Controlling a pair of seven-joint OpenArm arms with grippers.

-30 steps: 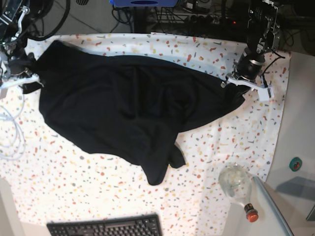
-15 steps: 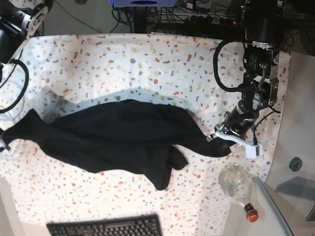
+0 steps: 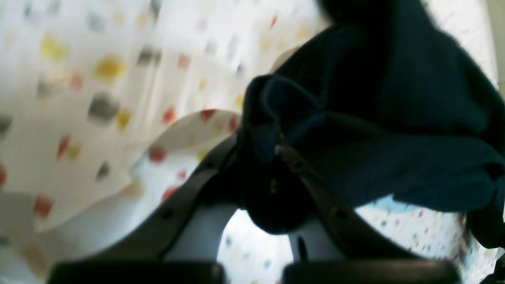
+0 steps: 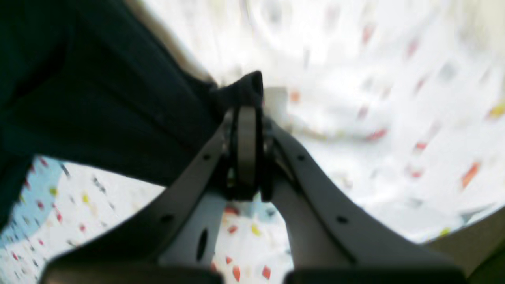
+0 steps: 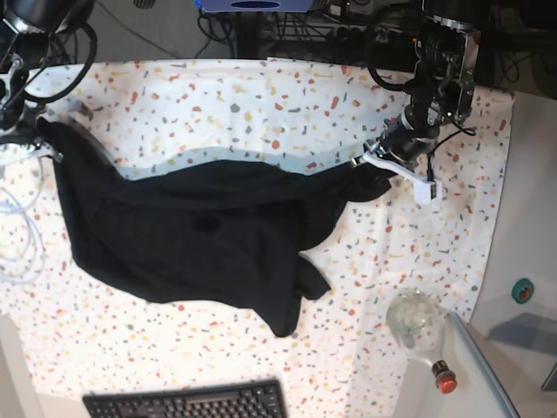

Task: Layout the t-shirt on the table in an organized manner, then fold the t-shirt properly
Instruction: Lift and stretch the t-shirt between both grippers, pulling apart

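Note:
The black t-shirt (image 5: 200, 226) is stretched sideways across the speckled table (image 5: 261, 96), its upper edge lifted and its lower part wrinkled, with one fold trailing toward the front. My left gripper (image 5: 372, 165) is shut on the shirt's right end, and the left wrist view shows bunched cloth (image 3: 355, 118) pinched at the left gripper (image 3: 276, 152). At the shirt's left corner, my right gripper (image 5: 40, 139) is also shut. In the right wrist view a small tuft of cloth (image 4: 244, 88) sticks out above the right gripper (image 4: 246, 118).
A black keyboard (image 5: 187, 401) lies at the front edge. A clear bottle with a red cap (image 5: 419, 329) lies at the front right beside a grey side surface (image 5: 522, 244) with a green tape roll (image 5: 522, 290). White cable (image 5: 17, 252) loops at the left.
Both grippers have carried the shirt's ends from the table's middle back toward the far side. The cloth is narrower from side to side than half a second ago.

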